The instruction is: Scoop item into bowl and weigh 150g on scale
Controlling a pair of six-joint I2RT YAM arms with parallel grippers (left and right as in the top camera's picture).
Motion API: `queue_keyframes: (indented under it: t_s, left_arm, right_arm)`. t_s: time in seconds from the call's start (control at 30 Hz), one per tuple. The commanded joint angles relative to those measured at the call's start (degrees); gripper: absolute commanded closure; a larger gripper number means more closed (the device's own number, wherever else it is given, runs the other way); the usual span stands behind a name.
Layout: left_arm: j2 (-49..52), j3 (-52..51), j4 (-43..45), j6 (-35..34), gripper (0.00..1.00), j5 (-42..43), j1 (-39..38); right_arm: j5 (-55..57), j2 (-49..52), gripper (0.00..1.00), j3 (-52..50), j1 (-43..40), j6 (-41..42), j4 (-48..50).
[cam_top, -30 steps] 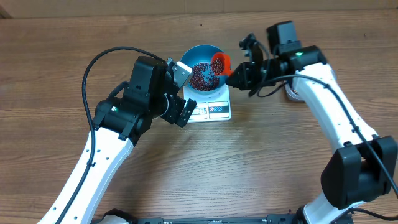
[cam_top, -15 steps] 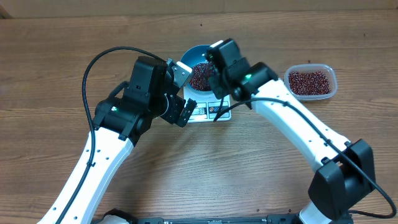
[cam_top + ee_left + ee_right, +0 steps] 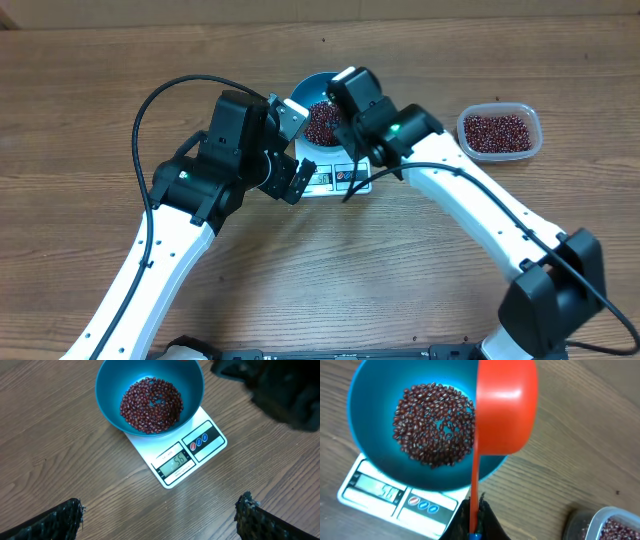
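- The right claw (image 3: 474,519) is clamped on the handle of the red scoop (image 3: 505,410), whose cup hangs over the rim of the blue bowl (image 3: 365,390).
- The beans (image 3: 151,405) lie heaped in the bowl, which sits on the white scale (image 3: 197,460) on the desk (image 3: 50,460).
- The left claw (image 3: 157,517) hovers beside the scale, its fingers wide apart and holding nothing.
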Motion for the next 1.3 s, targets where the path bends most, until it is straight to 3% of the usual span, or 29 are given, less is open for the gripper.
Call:
queue_keyframes:
  t_s: [0.0, 0.23, 0.47, 0.87, 1.27]
  left_arm:
    - [0.55, -0.28, 0.09, -0.63, 0.00, 0.57, -0.02]
    - [0.55, -0.28, 0.09, -0.63, 0.01, 0.57, -0.02]
    - [0.55, -0.28, 0.09, -0.63, 0.00, 0.57, -0.02]
    - [0.55, -0.28, 0.09, -0.63, 0.01, 0.59, -0.02]
    - [0.55, -0.28, 0.09, -0.63, 0.00, 0.57, -0.02]
  right_arm:
    - [-5.92, -8.00, 0.96, 2.01, -5.33, 0.50, -2.25]
    - [-6.97, -16.61, 0.96, 1.99, -20.44, 1.03, -12.33]
    - [-7.37, -13.27, 0.96, 0.63, -32.37, -7.06, -18.10]
    - [-0.63, 0.37, 0.96, 0.63, -34.60, -16.96, -22.32]
    - [-2.19, 6.25, 0.96, 0.63, -34.95, -14.75, -18.60]
